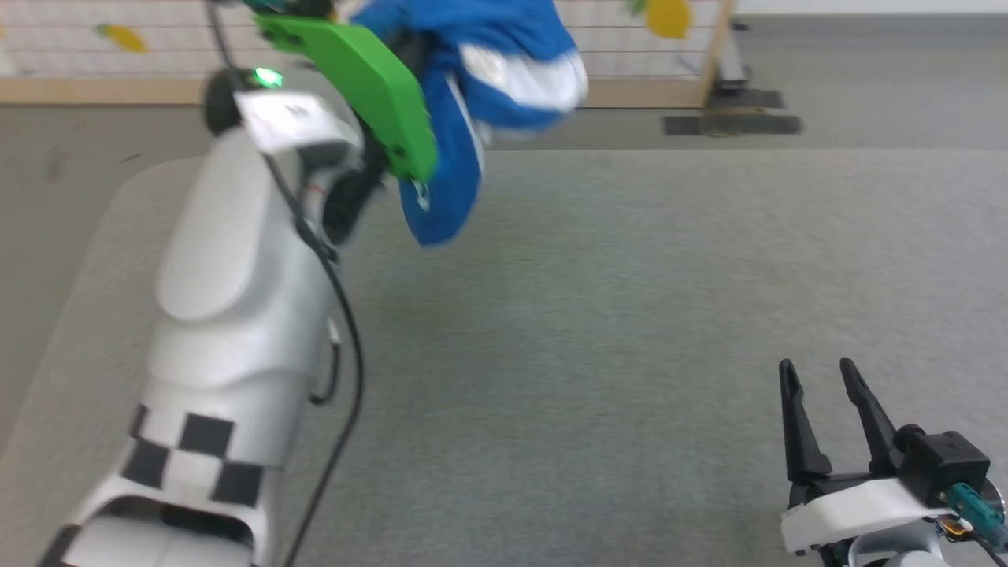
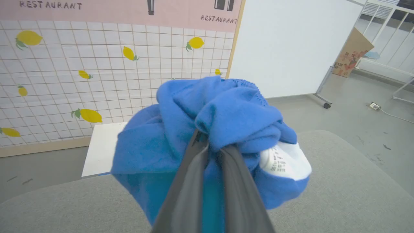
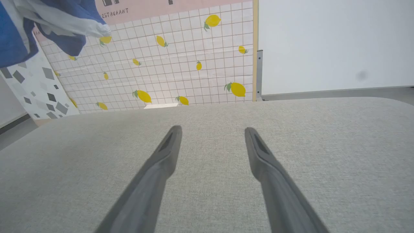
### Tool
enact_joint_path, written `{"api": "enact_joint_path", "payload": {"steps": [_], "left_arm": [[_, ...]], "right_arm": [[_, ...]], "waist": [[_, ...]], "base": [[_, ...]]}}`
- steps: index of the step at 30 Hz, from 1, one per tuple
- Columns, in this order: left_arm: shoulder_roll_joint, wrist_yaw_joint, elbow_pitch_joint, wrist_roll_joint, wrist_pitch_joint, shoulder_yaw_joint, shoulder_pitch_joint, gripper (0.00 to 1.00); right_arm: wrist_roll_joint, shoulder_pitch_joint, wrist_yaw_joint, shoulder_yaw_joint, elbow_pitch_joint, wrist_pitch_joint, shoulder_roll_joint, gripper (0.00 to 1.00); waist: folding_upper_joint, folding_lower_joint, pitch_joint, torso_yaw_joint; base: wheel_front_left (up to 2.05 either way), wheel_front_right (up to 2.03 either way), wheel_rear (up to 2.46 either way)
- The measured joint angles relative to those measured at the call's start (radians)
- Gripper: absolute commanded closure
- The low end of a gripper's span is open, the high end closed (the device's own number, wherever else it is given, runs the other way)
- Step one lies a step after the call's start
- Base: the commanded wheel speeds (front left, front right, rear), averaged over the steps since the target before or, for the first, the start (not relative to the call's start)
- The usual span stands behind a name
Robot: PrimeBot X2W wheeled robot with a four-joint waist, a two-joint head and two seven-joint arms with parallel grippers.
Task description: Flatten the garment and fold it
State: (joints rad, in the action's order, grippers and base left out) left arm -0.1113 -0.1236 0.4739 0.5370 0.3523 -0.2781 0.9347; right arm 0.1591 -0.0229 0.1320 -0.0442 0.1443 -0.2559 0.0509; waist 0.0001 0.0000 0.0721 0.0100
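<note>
Grey cloth covers the counter [image 1: 630, 354], and a wall with yellow lemons [image 2: 64, 81] stands behind it. Bunched-up blue shorts [image 2: 181, 129] hang over the counter's far left side. The left end effector [image 2: 212, 147] is pinched tight on them. The right end effector [image 3: 212, 132] is wide open and empty, low over the counter's near right side. A small white label [image 2: 284, 160] peeks out of the shorts.

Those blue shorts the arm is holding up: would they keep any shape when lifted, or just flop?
Probably floppy: the garment bunches into a crumpled ball around the left gripper, with one end drooping in the head view. Likely light for its size: a pinch between two slim fingers holds it clear of the grey table.
</note>
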Motion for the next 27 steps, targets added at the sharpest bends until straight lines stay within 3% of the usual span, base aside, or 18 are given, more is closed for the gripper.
{"api": "enact_joint_path", "payload": {"steps": [12,18,22,23,24,25,27], "left_arm": [[0.045,0.0,0.045,0.081,0.06,-0.213,-0.239,1.0],[0.049,0.0,0.119,0.105,0.141,-0.358,-0.353,1.0],[0.049,0.0,0.136,0.132,0.161,-0.396,-0.375,1.0],[0.05,0.0,0.135,0.141,0.158,-0.396,-0.375,0.96],[0.05,0.0,0.132,0.148,0.157,-0.397,-0.374,0.69],[0.049,0.0,0.126,0.156,0.156,-0.397,-0.374,0.0],[0.05,0.0,0.104,0.198,0.155,-0.387,-0.374,0.0]], "right_arm": [[0.012,-0.023,0.0,-0.032,-0.011,0.0,0.0,0.0],[0.02,-0.022,0.0,-0.035,-0.015,0.0,0.0,0.0],[0.021,-0.02,0.0,-0.032,-0.017,0.0,0.0,0.0],[0.021,-0.02,0.0,-0.031,-0.017,0.0,0.0,0.0],[0.021,-0.02,0.0,-0.031,-0.017,0.0,0.0,0.0],[0.022,-0.02,0.0,-0.03,-0.017,0.0,0.0,0.0],[0.022,-0.02,0.0,-0.031,-0.016,0.0,0.0,0.0]], "waist": [[0.0,0.0,0.023,-0.15],[0.0,0.0,0.044,-0.153],[0.0,0.0,0.047,-0.137],[0.0,0.0,0.047,-0.132],[0.0,0.0,0.047,-0.127],[0.0,0.0,0.046,-0.122],[0.0,0.0,0.043,-0.11]], "base": [[0.0,0.0,0.0],[0.0,0.0,0.0],[0.0,0.0,0.0],[0.0,0.0,0.0],[0.0,0.0,0.0],[0.0,0.0,0.0],[0.0,0.0,0.0]]}}
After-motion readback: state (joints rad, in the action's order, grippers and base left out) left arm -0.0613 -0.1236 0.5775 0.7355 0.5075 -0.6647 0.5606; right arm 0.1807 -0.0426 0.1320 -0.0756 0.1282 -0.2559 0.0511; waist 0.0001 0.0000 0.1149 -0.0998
